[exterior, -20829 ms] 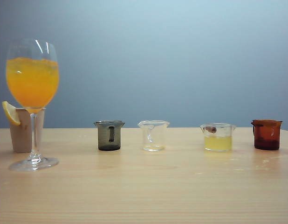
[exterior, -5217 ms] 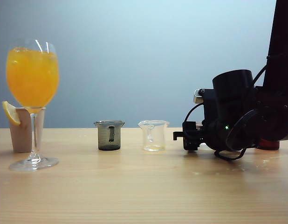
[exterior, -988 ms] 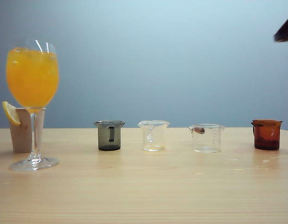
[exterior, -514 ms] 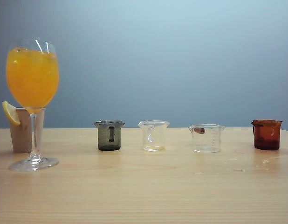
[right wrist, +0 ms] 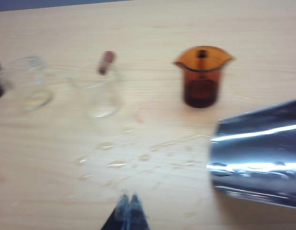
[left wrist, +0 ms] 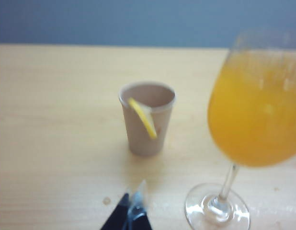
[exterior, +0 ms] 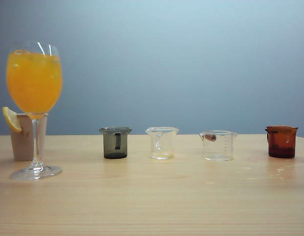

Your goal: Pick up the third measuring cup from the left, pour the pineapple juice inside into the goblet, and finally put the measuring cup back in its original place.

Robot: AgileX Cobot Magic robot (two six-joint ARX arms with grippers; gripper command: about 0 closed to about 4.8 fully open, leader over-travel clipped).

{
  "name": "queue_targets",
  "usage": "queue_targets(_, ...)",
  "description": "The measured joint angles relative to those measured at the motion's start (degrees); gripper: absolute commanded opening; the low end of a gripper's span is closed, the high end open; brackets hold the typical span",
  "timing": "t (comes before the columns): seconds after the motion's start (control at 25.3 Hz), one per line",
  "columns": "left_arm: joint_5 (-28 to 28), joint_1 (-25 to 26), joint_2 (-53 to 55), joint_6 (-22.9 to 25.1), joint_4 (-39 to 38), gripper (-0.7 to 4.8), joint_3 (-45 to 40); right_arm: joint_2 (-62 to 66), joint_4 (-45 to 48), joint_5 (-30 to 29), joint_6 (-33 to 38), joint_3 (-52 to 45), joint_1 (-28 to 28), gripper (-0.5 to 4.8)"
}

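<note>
Cup three point(exterior: 218, 145) is parked empty in line, goblet point(exterior: 34, 78) filled; both grippers, left gripper point(left wrist: 130, 216) and right gripper point(right wrist: 129, 213), are pinched shut on nothing, best kept clear of the glassware.

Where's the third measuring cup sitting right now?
In the exterior view the third measuring cup stands empty on the table, right of centre, between the clear cup and the amber cup.

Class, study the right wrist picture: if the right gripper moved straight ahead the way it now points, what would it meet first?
Probably the third measuring cup. The shut right gripper points across wet droplets on the table towards that empty cup, though perhaps just beside it. Depth is unclear; it may meet the tabletop first.
</note>
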Motion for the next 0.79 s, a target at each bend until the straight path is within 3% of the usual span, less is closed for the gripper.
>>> queue_targets(0.08, -0.04, 0.00, 0.00, 0.00, 1.46, -0.04, -1.73, -0.94, 0.17, 0.13, -0.61, -0.02, -2.19, -0.03)
queue_targets(0.2, -0.04, 0.00, -0.04, 0.02, 5.60, -0.04, -4.02, -2.36, 1.46, 0.26, -1.79, 0.04, -5.92, 0.54)
queue_targets(0.36, -0.04, 0.00, -0.04, 0.00, 7.13, -0.04, -6.91, -3.69, 1.36, 0.35, -2.14, 0.09, -9.68, 0.54)
queue_targets(0.79, -0.02, 0.00, -0.04, 0.02, 8.61, -0.04, -7.69, -5.81, 1.68, 0.28, -2.14, -0.11, -9.81, 0.54)
